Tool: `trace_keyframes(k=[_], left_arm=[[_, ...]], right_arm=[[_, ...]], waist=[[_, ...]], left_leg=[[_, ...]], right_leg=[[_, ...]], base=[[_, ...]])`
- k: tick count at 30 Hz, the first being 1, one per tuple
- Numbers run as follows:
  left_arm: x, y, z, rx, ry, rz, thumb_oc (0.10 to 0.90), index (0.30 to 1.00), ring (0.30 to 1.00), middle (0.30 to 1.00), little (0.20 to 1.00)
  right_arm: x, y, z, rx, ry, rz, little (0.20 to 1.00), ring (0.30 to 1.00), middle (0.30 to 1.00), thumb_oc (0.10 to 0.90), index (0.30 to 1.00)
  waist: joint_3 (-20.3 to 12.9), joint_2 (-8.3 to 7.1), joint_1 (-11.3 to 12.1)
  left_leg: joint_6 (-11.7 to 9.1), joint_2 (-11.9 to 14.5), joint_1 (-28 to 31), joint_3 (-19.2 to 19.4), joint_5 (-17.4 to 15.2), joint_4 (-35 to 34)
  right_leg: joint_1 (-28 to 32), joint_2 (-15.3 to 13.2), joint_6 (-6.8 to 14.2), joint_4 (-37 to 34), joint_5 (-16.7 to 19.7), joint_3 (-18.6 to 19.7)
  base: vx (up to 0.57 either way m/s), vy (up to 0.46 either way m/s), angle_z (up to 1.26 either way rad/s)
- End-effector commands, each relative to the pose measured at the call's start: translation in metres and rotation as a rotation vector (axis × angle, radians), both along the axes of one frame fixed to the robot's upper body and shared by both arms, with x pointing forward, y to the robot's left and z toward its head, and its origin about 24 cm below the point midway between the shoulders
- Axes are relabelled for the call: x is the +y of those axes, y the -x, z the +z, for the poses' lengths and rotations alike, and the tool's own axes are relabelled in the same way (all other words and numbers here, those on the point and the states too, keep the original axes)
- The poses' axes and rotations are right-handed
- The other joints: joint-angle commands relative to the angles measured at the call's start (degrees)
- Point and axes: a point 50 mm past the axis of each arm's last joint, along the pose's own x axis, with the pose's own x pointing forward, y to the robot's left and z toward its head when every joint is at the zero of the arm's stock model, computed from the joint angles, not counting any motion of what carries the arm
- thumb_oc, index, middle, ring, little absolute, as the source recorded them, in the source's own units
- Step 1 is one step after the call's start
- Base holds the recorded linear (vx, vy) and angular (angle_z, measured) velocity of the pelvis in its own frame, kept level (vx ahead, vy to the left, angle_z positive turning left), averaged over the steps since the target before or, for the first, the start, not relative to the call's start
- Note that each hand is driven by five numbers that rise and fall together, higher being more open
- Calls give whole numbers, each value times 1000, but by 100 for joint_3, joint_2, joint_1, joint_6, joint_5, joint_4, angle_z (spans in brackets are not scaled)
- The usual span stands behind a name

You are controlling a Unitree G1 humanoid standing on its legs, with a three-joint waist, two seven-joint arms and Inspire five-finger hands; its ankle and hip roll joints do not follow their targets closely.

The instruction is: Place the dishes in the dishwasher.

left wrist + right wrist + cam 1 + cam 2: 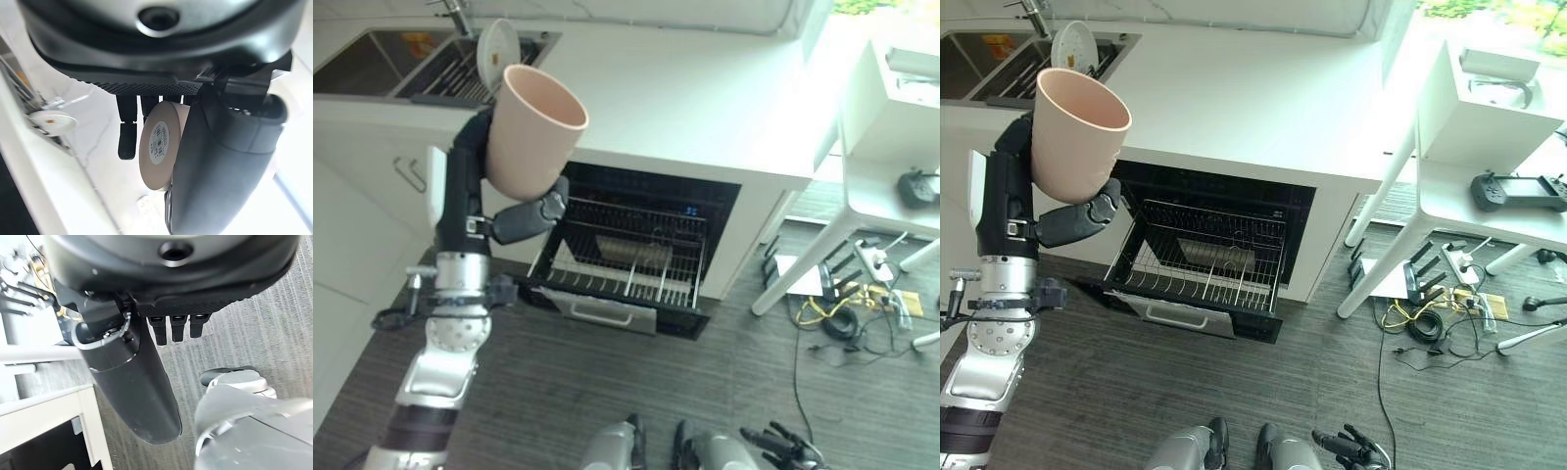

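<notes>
Cup held aloft in left hand; dishwasher open, rack out

Left eye view. One pale pink cup point(532, 129) is raised above the edge of the white countertop point(705, 88), mouth up and tilted toward the right. The left hand point(514, 211) holds it, fingers behind the cup's wall and thumb curled across its lower front. One dishwasher point(636, 259) stands open beneath the counter, with one wire rack point(626, 257) drawn out over the lowered door. One white plate point(496, 49) stands on edge in the sink point(382, 61) at the counter's far left, behind the cup. One white table point(891, 147) stands to the right, well apart from the dishwasher.

Right eye view. The same single cup point(1077, 132) sits in the left hand point(1077, 220), clear of the rack point(1200, 255) and above its left end. One dark handheld controller point(1518, 191) lies on the table point(1469, 137). Loose wires lie on the grey floor point(1136, 392) beneath the table.

Left wrist view. The cup's round base point(159, 147), bearing one sticker, faces the camera, pressed between the thumb and the fingers point(127, 139) of the left hand point(230, 161).

Right wrist view. The right hand point(132, 382) hangs over the floor, holding nothing; its fingers point(177, 327) hang relaxed, short of the palm.
</notes>
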Motion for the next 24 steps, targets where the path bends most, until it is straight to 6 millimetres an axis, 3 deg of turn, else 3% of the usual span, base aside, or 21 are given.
trace_keyframes(k=[1,3,5,7,8,9,11,13,14,17,19,20,24], left_arm=[[-6,8,47,-254,-14,-5,400,300,300,300,300],[-2,6,48,-253,-6,4,400,300,300,300,300],[-3,5,46,-237,-8,-10,400,300,300,300,300],[-8,2,46,-224,1,-32,400,300,300,300,300],[-10,2,47,-224,11,-43,400,300,300,300,300],[-12,1,51,-228,26,-70,400,300,300,300,300],[-13,3,57,-245,24,-89,400,300,300,300,300],[-19,3,62,-252,18,-130,400,300,300,300,300],[-22,2,63,-255,17,-137,400,300,300,300,300],[-23,-1,51,-233,16,-116,400,300,300,300,300],[-23,1,45,-260,15,-84,400,300,300,300,300],[-22,0,45,-259,28,-86,400,300,300,300,300],[-29,-5,46,-212,39,-136,400,300,300,300,300]], right_arm=[[5,-9,3,-59,-2,73,900,900,900,800,900],[6,-9,2,-50,2,97,900,900,900,800,900],[0,0,0,-26,1,56,900,900,900,800,900],[-3,7,-1,0,11,52,900,900,900,800,900],[-6,10,0,11,30,65,900,900,900,800,900],[-16,12,2,23,77,46,900,900,900,800,900],[-32,12,7,-3,74,-56,900,900,900,800,900],[-40,12,11,-34,80,-69,900,900,900,800,900],[-36,6,12,-78,66,-98,900,900,900,800,900],[-25,-3,11,-121,10,-102,900,900,900,800,900],[-16,-8,10,-115,9,-45,900,900,900,800,900],[-11,-5,6,-75,-6,-42,900,900,900,800,900],[-9,21,-3,8,7,-86,900,900,900,800,900]], waist=[[-205,62,48],[-217,-22,23],[-378,-118,1],[-402,-175,-110],[-366,-224,-137],[-163,-424,-11],[-98,-208,108],[-126,-67,46],[-153,6,41],[-111,148,-79],[-101,43,-96],[-119,2,-138],[-291,-67,-204]], left_leg=[[-404,-64,377,-58,16,-787],[-418,-42,429,-28,-81,-787],[-563,155,360,203,6,-787],[-599,250,580,481,72,-787],[-614,212,682,513,170,-787],[-761,67,682,157,626,-787],[-931,391,185,-362,742,-787],[-974,626,-39,-174,766,-787],[-956,585,-57,-202,675,-787],[-833,494,57,-441,503,-787],[-842,424,63,-374,352,-787],[-841,512,34,-264,291,-787],[-1013,886,-3,129,402,-787]], right_leg=[[132,-841,815,-969,553,247],[-34,-945,926,-969,630,420],[83,-831,887,-969,177,460],[152,-808,813,-969,88,446],[211,-820,763,-969,65,511],[425,-881,612,-969,17,800],[529,-695,627,-969,-86,913],[684,-793,673,-969,-207,677],[742,-892,752,-969,-149,511],[543,-980,857,-969,297,519],[122,-1277,982,-969,447,584],[3,-1276,1032,-969,363,689],[72,-1319,1053,-969,211,502]], base=[[55,-213,-29],[21,-197,-30],[8,-317,4],[34,-183,35],[87,-49,39],[94,139,33],[89,364,17],[122,409,6],[185,372,1],[115,146,-2],[48,-145,-55],[59,-212,-44],[126,-200,5]])
